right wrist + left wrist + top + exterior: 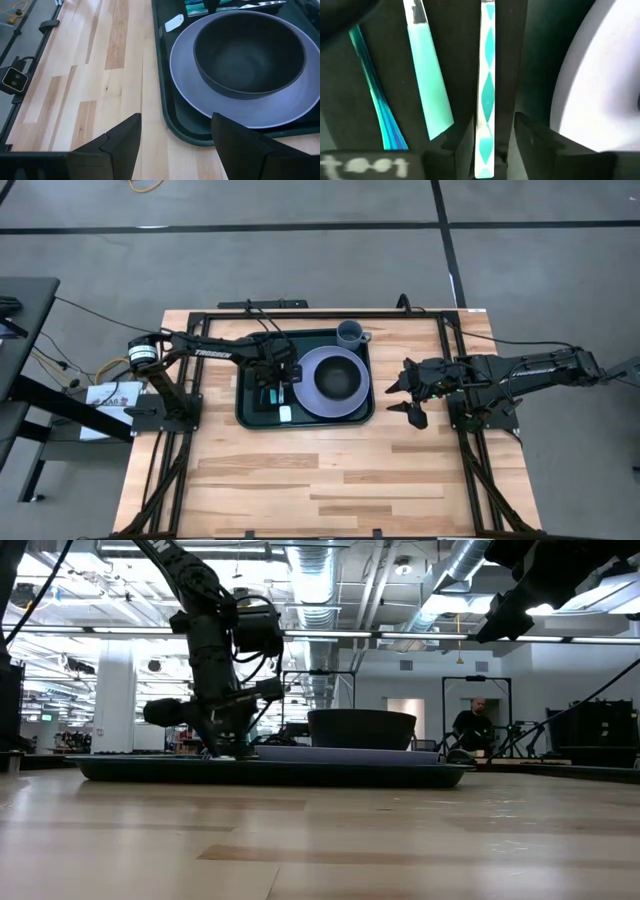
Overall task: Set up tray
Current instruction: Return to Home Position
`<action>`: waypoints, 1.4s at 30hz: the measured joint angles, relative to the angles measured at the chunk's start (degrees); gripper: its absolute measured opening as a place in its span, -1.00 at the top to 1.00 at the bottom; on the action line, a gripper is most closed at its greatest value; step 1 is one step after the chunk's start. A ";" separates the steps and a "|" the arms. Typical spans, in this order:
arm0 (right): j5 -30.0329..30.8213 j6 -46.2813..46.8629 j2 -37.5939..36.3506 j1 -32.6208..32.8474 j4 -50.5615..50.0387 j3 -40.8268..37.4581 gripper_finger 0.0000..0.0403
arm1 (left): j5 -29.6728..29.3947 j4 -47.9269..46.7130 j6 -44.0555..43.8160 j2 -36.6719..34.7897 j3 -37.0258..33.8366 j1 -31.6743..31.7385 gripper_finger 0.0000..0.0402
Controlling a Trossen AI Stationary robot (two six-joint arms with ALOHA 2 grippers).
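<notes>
Though setup looked done, our left gripper (493,120) hovered over the tray's (244,406) left end.
Fingers (532,137) apart, it left the knife (487,75) free; our right gripper (400,401) waited open beside the tray.

I am reading only one word: the white letters TROSSEN are standing along the left arm (213,352), just left of the tray (310,423). Farther left of the tray, a white label (108,394) is carrying print too small for me to read.
</notes>
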 joint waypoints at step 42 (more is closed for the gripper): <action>2.89 -1.57 -48.90 1.53 65.32 -38.08 -0.14 | -33.75 -31.49 8.13 -1.16 44.80 -16.18 0.26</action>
